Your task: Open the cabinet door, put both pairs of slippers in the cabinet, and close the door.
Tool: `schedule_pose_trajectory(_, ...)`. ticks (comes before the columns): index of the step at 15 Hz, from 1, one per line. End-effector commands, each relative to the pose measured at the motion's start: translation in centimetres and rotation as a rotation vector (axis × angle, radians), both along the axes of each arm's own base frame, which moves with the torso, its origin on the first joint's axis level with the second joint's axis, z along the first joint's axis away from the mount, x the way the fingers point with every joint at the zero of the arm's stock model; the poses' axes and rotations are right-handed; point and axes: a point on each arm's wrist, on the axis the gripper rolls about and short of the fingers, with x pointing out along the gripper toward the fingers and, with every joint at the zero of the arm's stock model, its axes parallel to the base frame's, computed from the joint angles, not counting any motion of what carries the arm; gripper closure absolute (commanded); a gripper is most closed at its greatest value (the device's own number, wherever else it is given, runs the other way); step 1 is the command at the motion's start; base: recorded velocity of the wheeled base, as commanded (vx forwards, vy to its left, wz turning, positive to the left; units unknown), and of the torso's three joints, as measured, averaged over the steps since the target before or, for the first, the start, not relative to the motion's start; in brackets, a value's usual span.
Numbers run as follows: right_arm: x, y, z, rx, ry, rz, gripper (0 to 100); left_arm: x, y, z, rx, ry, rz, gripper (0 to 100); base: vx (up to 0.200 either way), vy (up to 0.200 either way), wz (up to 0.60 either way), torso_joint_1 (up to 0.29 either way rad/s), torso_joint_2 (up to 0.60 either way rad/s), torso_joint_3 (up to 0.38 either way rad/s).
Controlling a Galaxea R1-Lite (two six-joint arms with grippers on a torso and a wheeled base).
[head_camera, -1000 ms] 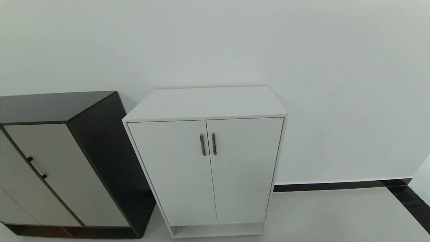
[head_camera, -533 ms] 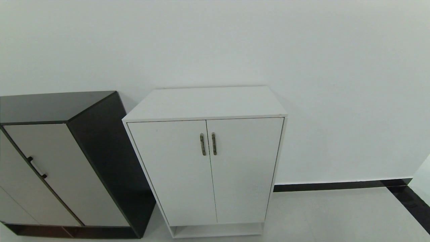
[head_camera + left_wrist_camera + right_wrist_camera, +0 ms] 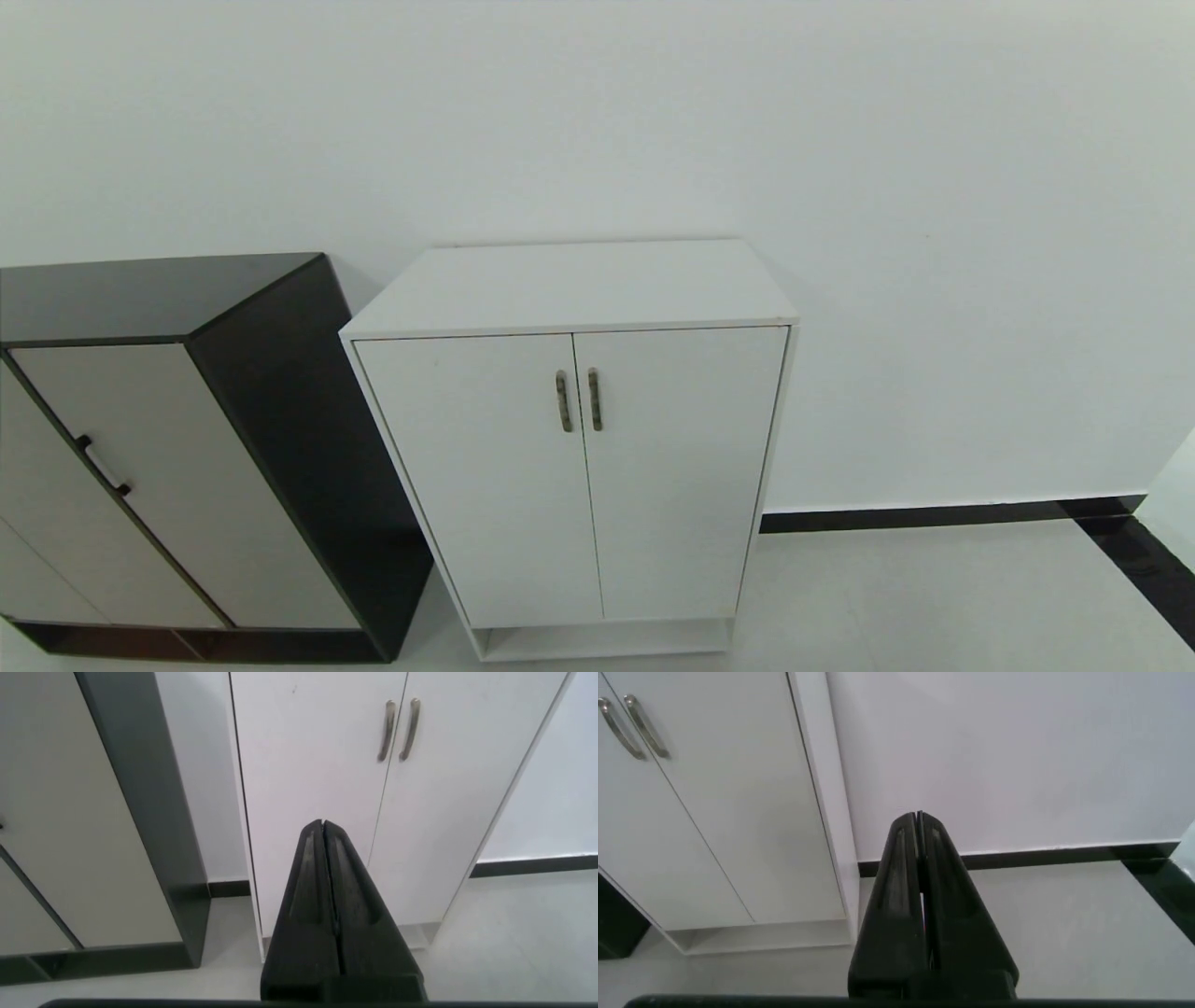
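Nothing has moved since the earlier frames: we see the tall white two-door cabinet [image 3: 569, 467] in the same place against the plain white wall [image 3: 597, 121], both doors shut. Their inner edges meet at a thin centre seam. The two slim bronze bar handles [image 3: 564, 401] [image 3: 595, 399] stand upright just either side of that seam, near the cabinet's top. Below the doors, a low open recess [image 3: 597, 642] runs along the cabinet's base.

To the cabinet's left stands a glossy black cabinet with pale doors [image 3: 280, 420], with a narrow gap between the two. To the cabinet's right, pale tiled floor [image 3: 934, 597] lies open up to a black skirting strip [image 3: 934, 515] along the wall.

Our left gripper [image 3: 322, 825] faces the white cabinet's left door, well apart from it, its fingers pressed together on nothing. Our right gripper [image 3: 918, 819], likewise pinched closed and holding nothing, points past the cabinet's right edge toward the wall.
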Motion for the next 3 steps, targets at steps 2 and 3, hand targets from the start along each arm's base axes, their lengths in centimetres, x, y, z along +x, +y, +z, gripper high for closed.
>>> schedule_pose_trajectory(2, 0.03, 0.00, 0.00, 0.000, 0.004, 0.000, 100, 0.00, 0.00, 0.00, 0.000, 0.000, 0.001, 100, 0.000, 0.000, 0.00, 0.000, 0.00, 0.000)
schedule_pose_trajectory(3, 0.03, 0.00, 0.00, 0.000, 0.004, 0.000, 100, 0.00, 0.00, 0.00, 0.000, 0.000, 0.001, 100, 0.000, 0.000, 0.00, 0.000, 0.00, 0.000)
